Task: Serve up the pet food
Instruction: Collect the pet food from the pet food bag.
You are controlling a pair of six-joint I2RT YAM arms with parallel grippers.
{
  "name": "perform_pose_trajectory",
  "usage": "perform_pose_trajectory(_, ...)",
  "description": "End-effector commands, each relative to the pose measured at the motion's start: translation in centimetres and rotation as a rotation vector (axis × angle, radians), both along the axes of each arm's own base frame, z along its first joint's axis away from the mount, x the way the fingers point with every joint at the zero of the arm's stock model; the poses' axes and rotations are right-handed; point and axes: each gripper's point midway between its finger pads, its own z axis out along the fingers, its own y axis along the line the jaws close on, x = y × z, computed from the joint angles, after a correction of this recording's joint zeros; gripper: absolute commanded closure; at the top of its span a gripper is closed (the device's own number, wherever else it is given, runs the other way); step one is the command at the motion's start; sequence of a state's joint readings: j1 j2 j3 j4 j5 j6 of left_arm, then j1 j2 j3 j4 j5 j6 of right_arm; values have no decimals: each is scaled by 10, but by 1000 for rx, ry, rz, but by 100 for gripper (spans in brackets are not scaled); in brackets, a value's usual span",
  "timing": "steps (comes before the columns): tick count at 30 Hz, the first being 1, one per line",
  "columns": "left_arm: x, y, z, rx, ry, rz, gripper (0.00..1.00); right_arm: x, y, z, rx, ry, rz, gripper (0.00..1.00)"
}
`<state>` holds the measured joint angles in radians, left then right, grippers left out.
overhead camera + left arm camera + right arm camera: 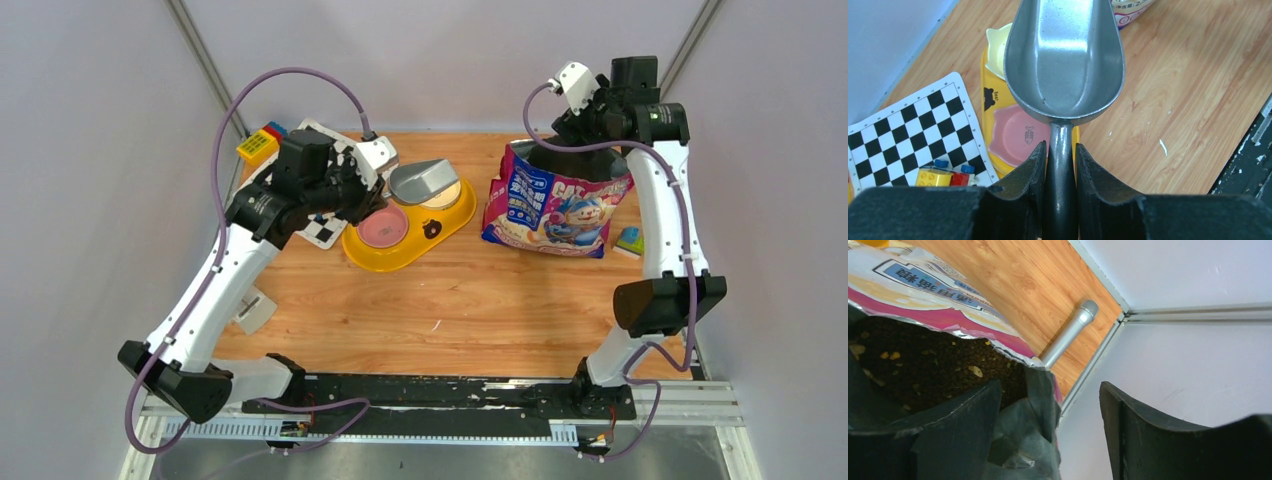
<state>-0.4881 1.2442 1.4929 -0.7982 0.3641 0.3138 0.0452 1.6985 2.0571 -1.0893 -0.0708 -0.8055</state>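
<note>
The pet food [923,370] is dark brown kibble lying inside the opened blue-and-pink bag [555,205], which stands at the back right of the table. My right gripper [1050,395] is open at the bag's top rim [1040,390]; the folded rim lies against the left finger with a wide gap to the other. My left gripper [1059,155] is shut on the handle of the grey scoop [1064,60]. The scoop is empty and hangs over the yellow double-bowl feeder [400,250], above its cream-coloured bowl.
A checkerboard mat [903,130] with toy blocks [935,176] lies left of the feeder. A silver cylinder [1068,335] rests behind the bag by the back wall. A small green and blue item [630,240] sits right of the bag. Walls close in on three sides.
</note>
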Motion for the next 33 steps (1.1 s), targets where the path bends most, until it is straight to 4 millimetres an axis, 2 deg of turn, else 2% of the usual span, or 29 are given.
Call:
perform_pose_trajectory(1,6,-6,19,-58,-54,-3,100,11,-3,-7,-101,37,84,27)
perform_pose_trajectory(4,6,-6,17,-56,-51,-2,100,18,-6,-23,-151,81,116,27)
perform_pose_trajectory(8,7,-6,13,-50,-48,0,100,16,-2,-44,-159,154,180,27)
perform_pose_trajectory(12,8,-5,10,-45,-47,1,100,22,-2,-58,-170,191,190,33)
perform_pose_trajectory(14,8,-6,9,-44,-45,1,100,24,-2,-62,-174,199,193,46)
perform_pose_trajectory(15,8,-6,9,-44,-45,0,100,25,-3,-62,-176,200,194,58)
perform_pose_trajectory(17,8,-6,8,-45,-43,0,100,27,-4,-62,-185,198,192,92)
perform_pose_trajectory(18,8,-6,8,-46,-44,-1,100,29,-5,-61,-187,194,185,100)
perform_pose_trajectory(20,8,-6,8,-46,-44,-1,100,34,-7,-56,-189,167,151,100)
perform_pose_trajectory(22,9,-7,7,-46,-39,-2,100,48,-11,-41,-183,84,91,100)
perform_pose_trajectory(24,9,-8,6,-46,-36,-4,100,62,-11,-11,-147,-58,34,100)
perform_pose_trajectory(29,10,-9,8,-51,-33,-8,100,75,-12,48,-129,-341,-98,100)
perform_pose_trajectory(33,9,-10,11,-57,-33,-13,100,83,-18,96,-57,-478,-258,100)
